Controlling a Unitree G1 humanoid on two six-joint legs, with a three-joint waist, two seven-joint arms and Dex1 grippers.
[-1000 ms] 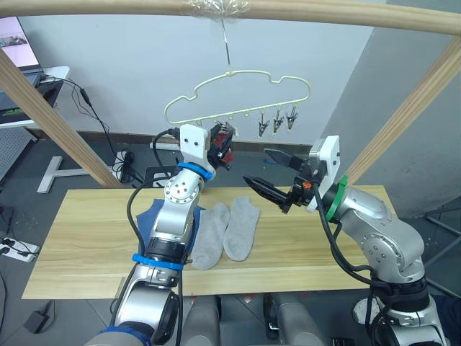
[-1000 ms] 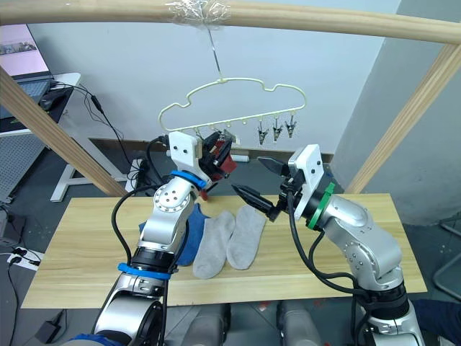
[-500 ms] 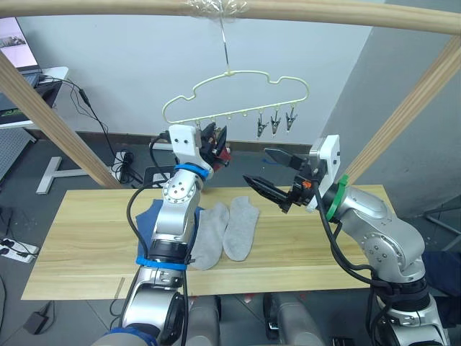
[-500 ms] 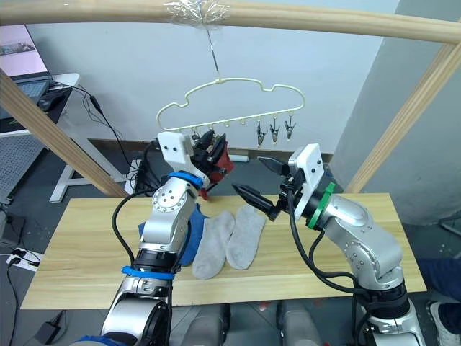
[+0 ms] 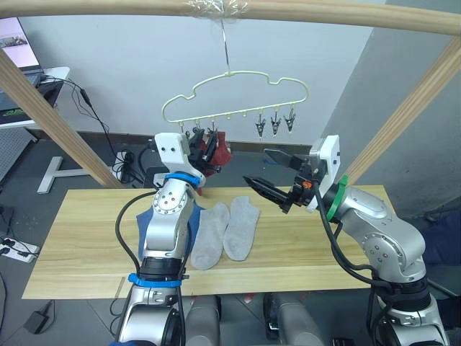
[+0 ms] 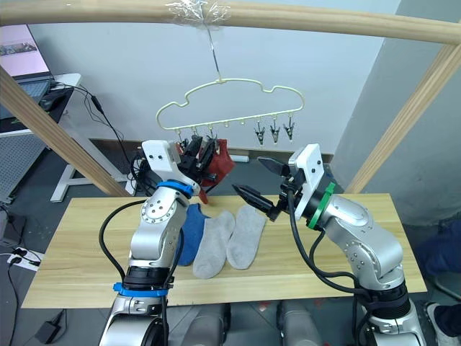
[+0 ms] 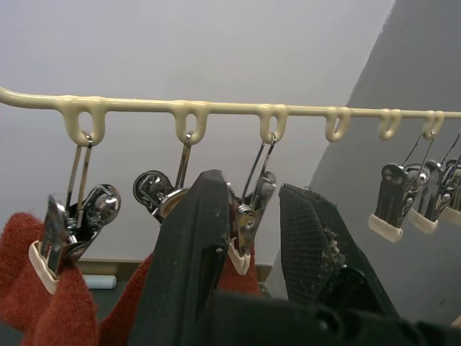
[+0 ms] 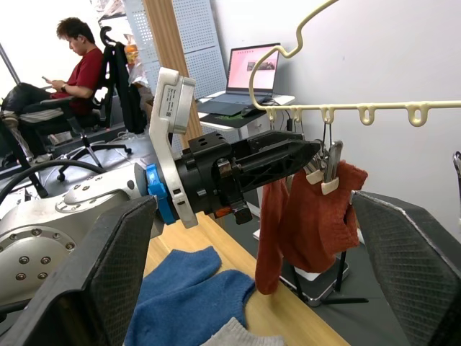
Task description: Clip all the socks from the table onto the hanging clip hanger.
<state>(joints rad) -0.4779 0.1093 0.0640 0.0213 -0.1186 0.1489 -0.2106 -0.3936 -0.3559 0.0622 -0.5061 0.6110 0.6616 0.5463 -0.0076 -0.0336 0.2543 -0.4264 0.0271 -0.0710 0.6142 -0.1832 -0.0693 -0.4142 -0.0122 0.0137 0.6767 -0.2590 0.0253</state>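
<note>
Nearest, below both grippers: table (image 5: 86, 245) of light wood planks, carrying two light grey socks (image 5: 227, 231) side by side and blue socks (image 6: 189, 232) just left of them, partly behind the left forearm. All four lying flat, well below either set of fingertips.

Above the tabletop, right gripper (image 5: 268, 173) held level over the grey pair, fingers spread wide apart, nothing between them, tips aimed toward the left gripper. Some way apart from the hanger, about level with its clip row.

Farther back and slightly lower, left gripper (image 6: 202, 153) raised to the left part of the clip hanger (image 5: 238, 97). In the left wrist view, black fingers (image 7: 189, 267) parted with a narrow gap, tips right at a clip (image 7: 245, 234) hanging from the pale-yellow bar; whether touching the clip or only in front of it, cannot tell. Nothing visibly clamped between the fingers.

Rust red socks (image 6: 216, 164) hanging from the clips at those fingertips, draped down just beside them; in the right wrist view, red fabric (image 8: 306, 216) pinched under two clips just past the left gripper's tips.

Toward the right gripper's side of the bar, three bare clips (image 5: 275, 124) hanging close together.

Farthest, in the right wrist view, a seated person (image 8: 68, 61) in a red top.
</note>
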